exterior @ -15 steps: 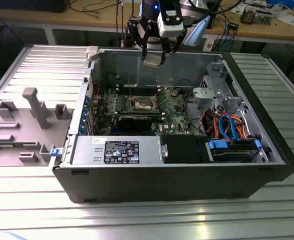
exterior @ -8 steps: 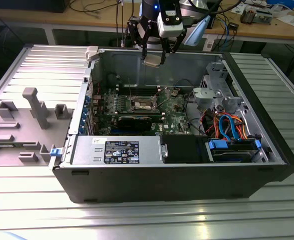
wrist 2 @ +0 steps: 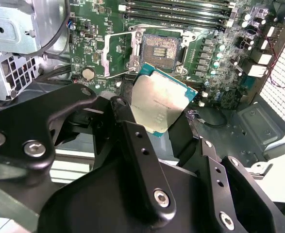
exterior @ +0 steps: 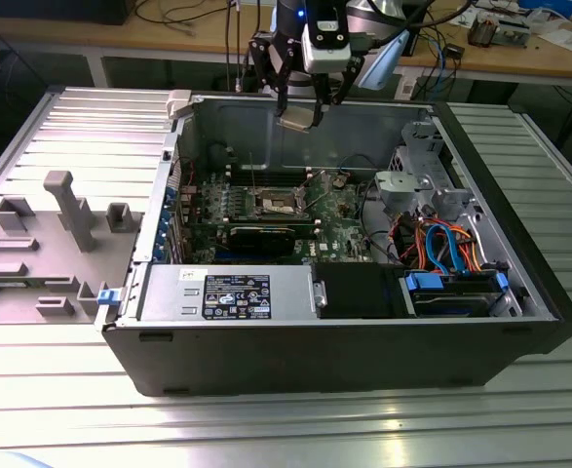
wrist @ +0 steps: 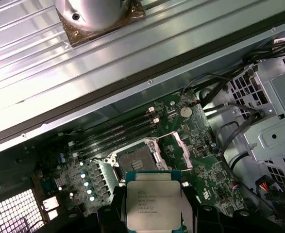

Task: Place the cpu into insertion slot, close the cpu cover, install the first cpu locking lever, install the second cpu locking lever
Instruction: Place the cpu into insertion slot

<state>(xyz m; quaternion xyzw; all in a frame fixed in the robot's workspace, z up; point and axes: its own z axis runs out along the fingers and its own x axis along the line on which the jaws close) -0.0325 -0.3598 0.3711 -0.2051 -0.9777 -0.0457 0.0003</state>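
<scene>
Between the black fingers of the end effector sits the cpu, gripped by two opposite edges. The jaws are closed only to the chip's width and hold nothing else. Its silvery face shows in both wrist views, and in the exterior view it hangs in the air in front of the far wall of the open computer case, well apart from anything below. Down on the green circuit board the insertion slot lies bare, its golden-tan centre exposed. The cpu cover stands swung up beside it, so the socket is free to take the chip. I judge the first step to be in hand: the cpu is carried but not yet placed, and cover and levers are not yet dealt with. Seating it calls for squaring the chip's edges with the socket's border, since in the second wrist view the two look turned against each other, and for keeping it level. The case rests on a ribbed metal tabletop.
</scene>
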